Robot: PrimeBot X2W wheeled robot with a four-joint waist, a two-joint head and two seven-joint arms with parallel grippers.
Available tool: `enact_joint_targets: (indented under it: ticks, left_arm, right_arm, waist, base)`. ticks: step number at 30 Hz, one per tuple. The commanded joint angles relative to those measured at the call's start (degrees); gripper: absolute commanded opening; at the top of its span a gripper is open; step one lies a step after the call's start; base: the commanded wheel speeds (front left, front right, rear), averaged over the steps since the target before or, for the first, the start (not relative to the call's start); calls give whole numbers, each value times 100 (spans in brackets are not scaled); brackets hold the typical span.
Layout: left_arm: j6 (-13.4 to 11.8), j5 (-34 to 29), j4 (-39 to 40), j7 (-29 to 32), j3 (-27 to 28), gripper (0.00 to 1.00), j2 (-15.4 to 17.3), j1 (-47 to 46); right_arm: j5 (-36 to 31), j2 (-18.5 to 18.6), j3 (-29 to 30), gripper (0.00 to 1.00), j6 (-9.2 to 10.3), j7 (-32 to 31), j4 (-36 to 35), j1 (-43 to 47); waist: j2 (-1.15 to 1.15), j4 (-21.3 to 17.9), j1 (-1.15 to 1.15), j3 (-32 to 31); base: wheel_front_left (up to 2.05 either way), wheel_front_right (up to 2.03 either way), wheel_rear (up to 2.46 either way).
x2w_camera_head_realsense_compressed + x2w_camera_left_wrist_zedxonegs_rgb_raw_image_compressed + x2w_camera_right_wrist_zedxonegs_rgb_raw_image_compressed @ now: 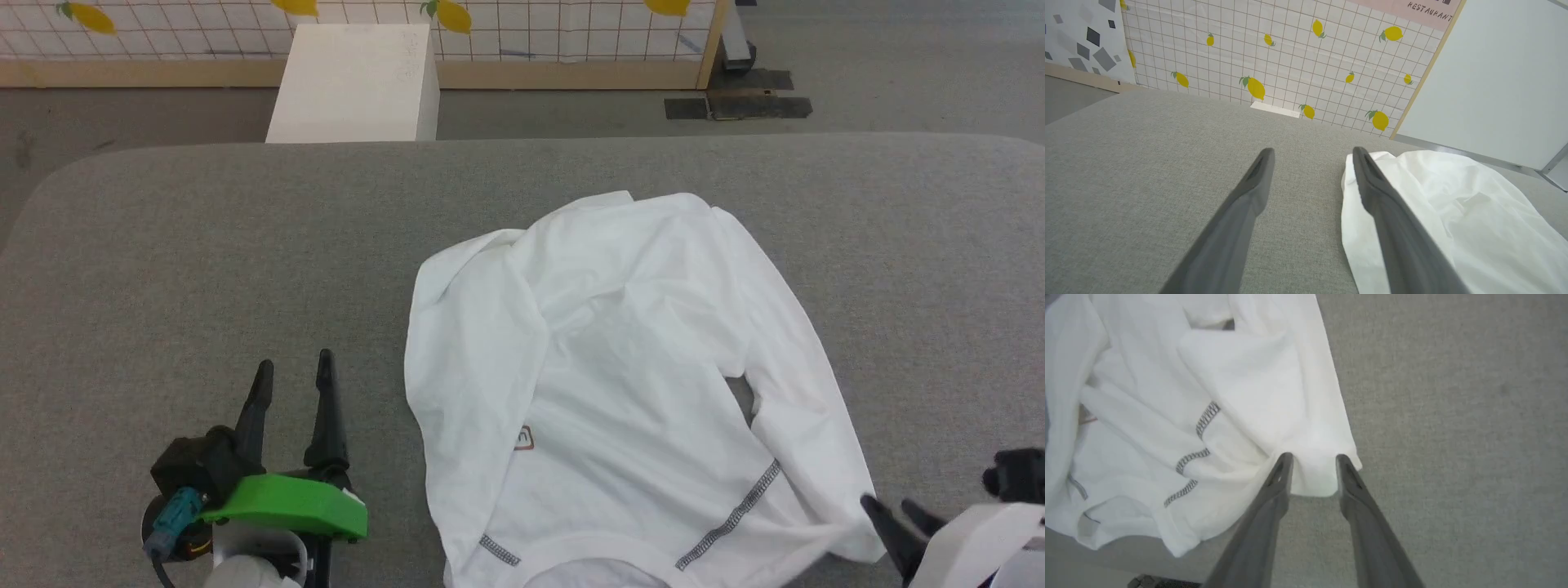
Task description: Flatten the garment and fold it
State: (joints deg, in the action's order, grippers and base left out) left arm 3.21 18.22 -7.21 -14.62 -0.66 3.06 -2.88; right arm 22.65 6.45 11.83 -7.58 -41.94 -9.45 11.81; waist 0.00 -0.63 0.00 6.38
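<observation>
The garment [620,367], a white long-sleeved shirt, lies rumpled on the grey padded table [204,245] with its collar toward me. A small brown-bordered patch [524,438] and dark zigzag seams show on it. My right gripper [886,505] sits at the garment's near right corner. In the right wrist view its jaws [1314,457] stand apart, with the garment's [1208,396] sleeve edge lying between the tips. My left gripper [292,371] hovers open above bare table, just left of the garment [1474,216]; its right finger [1372,183] reaches beside the cloth's edge.
A rigid white box [355,82] stands on the floor beyond the table's far edge, in front of a lemon-patterned grid wall [1290,61]. Bare grey table stretches left of the shirt and to its right [1453,416].
</observation>
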Motion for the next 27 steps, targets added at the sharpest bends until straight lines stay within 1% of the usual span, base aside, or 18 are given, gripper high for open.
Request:
enact_joint_targets:
  ticks: [1, 4, 8, 9, 12, 13, 15, 17, 19, 21, 24, 27]
  left_arm:
    - [-4, 8, -13, 50, 4, 100, 25, -8]
    - [19, 62, 17, 240, -38, 100, 49, -188]
    - [-9, 99, -77, 830, -147, 100, 97, -752]
    - [-49, 81, -170, 1111, -199, 100, 120, -964]
    - [-18, 183, -449, 1827, -381, 100, 115, -1652]
    - [-2, 192, -655, 2205, -489, 100, 121, -1908]
    - [-10, 209, -1082, 2889, -634, 100, 130, -2344]
    - [24, 213, -1524, 3538, -791, 100, 160, -2735]
    - [-1, 193, -1924, 3958, -854, 100, 213, -3072]
    - [-52, 101, -2277, 4240, -917, 100, 306, -3338]
    - [-135, 44, -2738, 4445, -936, 100, 387, -3597]
    - [-122, 71, -3052, 4439, -919, 100, 433, -3707]
  right_arm:
    - [161, -78, 116, 100, 9, 281, -148, -288]
    - [202, -122, 352, 100, 9, 845, -369, -589]
    - [141, -187, 848, 100, 9, 1564, -426, -979]
    - [105, -213, 989, 100, 9, 1700, -415, -1074]
    - [-23, -295, 1493, 100, 9, 1981, -321, -1355]
    - [-133, -317, 1687, 100, 9, 2068, -273, -1474]
    - [-344, -341, 1871, 100, 9, 2193, -207, -1669]
    - [-373, -351, 1921, 100, 9, 2233, -104, -1818]
    - [-332, -354, 1883, 100, 9, 2263, 22, -1896]
    - [-264, -355, 1806, 100, 9, 2328, 97, -1955]
    - [-305, -356, 1687, 100, 9, 2453, 138, -1988]
    - [-443, -356, 1615, 100, 9, 2553, 153, -2002]
  waist:
    - [0, -49, 0, -32]
    - [0, -56, 0, -30]
    - [0, -32, 0, 14]
    - [0, -25, 0, 40]
    - [0, -33, 0, 149]
    - [0, -47, 0, 199]
    - [0, -95, 0, 301]
    - [0, -158, 0, 424]
    - [0, -235, 0, 557]
    - [0, -316, 0, 698]
    - [0, -421, 0, 873]
    - [0, -477, 0, 976]
  base:
    - [0, 0, 0]
    - [0, 0, 0]
    - [0, 0, 0]
    - [0, 0, 0]
    - [0, 0, 0]
    - [0, 0, 0]
    - [0, 0, 0]
    - [0, 0, 0]
    - [0, 0, 0]
    - [0, 0, 0]
    - [0, 0, 0]
    - [0, 0, 0]
